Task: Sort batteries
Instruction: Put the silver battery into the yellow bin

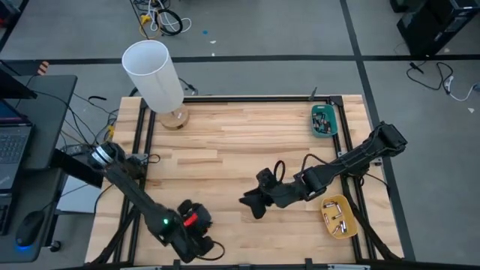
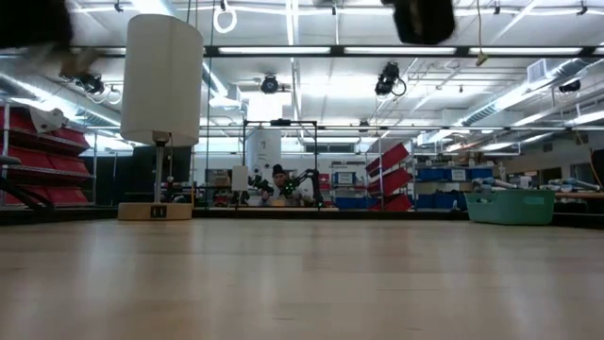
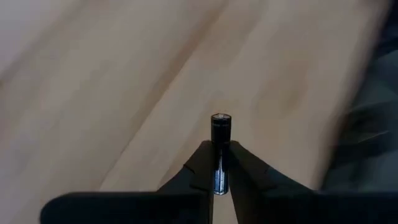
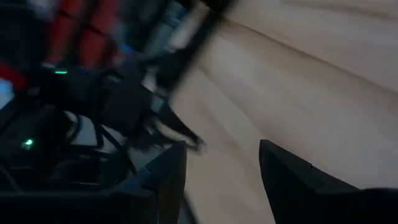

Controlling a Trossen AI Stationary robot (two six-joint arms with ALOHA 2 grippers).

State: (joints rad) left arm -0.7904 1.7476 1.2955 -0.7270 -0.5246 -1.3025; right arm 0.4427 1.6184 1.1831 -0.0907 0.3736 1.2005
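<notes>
My left gripper (image 1: 196, 225) is near the table's near edge, left of the middle, shut on a small dark cylindrical battery (image 3: 221, 132). My right gripper (image 1: 251, 206) hangs open and empty over the bare wood near the table's middle, pointing toward the left arm; its wrist view shows its fingers wide apart (image 4: 221, 171). A yellow tray (image 1: 339, 216) at the near right holds several small silvery batteries. A teal tray (image 1: 324, 120) at the far right holds dark bits too small to tell; it also shows in the low view (image 2: 510, 206). My left gripper pinches the dark battery between its two fingertips (image 3: 204, 167), holding its lower part (image 3: 219, 163). The battery lies along the fingers, and its capped end (image 3: 221, 118) sticks out past them. It is clear of the wood beneath.
A lamp with a white cylindrical shade (image 1: 154, 75) on a wooden base (image 1: 174, 118) stands at the table's far left. Black rails (image 1: 142, 135) run along the table's edges. Bare wood (image 1: 225, 150) spreads across the middle. A laptop (image 1: 11, 142) sits off the table's left.
</notes>
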